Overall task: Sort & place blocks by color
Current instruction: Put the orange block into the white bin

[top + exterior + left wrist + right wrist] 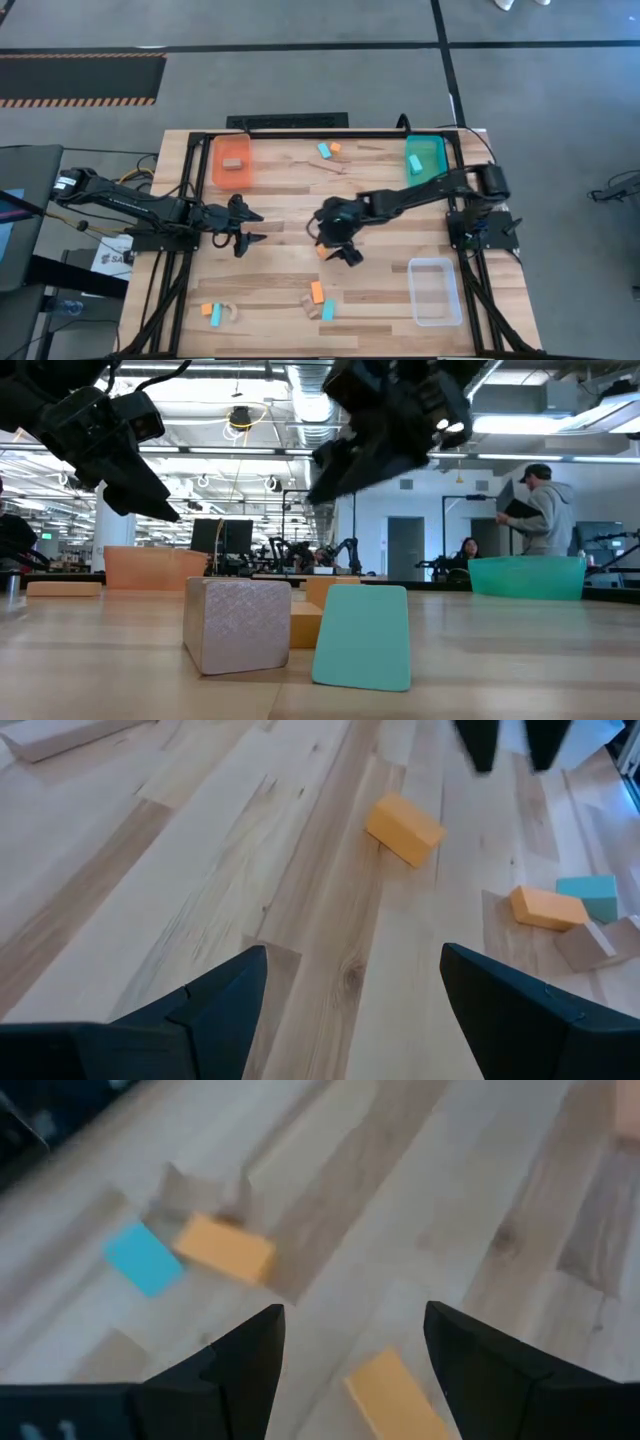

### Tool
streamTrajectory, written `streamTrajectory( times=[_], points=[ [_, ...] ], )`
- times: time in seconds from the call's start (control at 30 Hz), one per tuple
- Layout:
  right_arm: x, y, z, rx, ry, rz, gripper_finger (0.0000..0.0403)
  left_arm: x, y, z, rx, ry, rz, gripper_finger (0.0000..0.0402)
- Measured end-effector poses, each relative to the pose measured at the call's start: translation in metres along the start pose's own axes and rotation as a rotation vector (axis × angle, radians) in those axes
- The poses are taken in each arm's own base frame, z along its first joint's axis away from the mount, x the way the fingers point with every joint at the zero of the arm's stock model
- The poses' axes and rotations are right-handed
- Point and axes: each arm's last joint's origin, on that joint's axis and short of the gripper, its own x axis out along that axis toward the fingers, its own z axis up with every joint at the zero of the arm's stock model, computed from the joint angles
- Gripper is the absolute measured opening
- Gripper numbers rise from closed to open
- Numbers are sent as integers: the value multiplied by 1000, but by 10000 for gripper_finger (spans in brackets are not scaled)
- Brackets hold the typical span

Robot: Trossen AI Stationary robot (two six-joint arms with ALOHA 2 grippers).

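Low view: nearest the lens stand a blue block [362,636], a wood block [238,625] and an orange block [306,626] between them, none in a tray. Both arms hang above.

High view: the orange tray [231,162] at the table's far left corner holds one wood block [234,162], judged misplaced. The teal tray [426,158] at the far right corner holds one blue block [415,163]. The clear tray [434,290] near the right edge looks empty. Loose blocks remain by the far edge, mid-table and along the near edge. Sorting is judged barely begun.

Left wrist view: left gripper [352,995], fingers spread, holds nothing, near the left edge.

Right wrist view: right gripper [352,1348], fingers spread and empty, hovers mid-table over an orange block [395,1395].
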Motion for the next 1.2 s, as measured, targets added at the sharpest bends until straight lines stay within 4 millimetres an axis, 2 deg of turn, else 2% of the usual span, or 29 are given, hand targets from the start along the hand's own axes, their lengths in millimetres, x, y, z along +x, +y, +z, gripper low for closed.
streamTrajectory(
  times=[0.27, 0.4, 0.5, 0.73, 1.03, 1.2],
  points=[
    [23, -18, -3, -145, 202, 91, 265, 0, 0, -4, -30, 56, -25, 286],
    [27, -21, -4, -234, 246, 67, 265, -1, 2, -10, -67, 130, -29, 286],
    [29, -20, -13, -245, 314, 90, 265, -2, 5, -17, -105, 206, -14, 286],
    [36, -21, -22, -260, 353, 108, 265, -5, 9, -27, -128, 332, 13, 286],
    [40, -29, -20, -248, 323, 17, 265, -6, 10, -30, -166, 378, 17, 286],
    [27, -27, -11, -184, 307, -3, 265, -6, 10, -30, -177, 379, 16, 286]
  ],
)
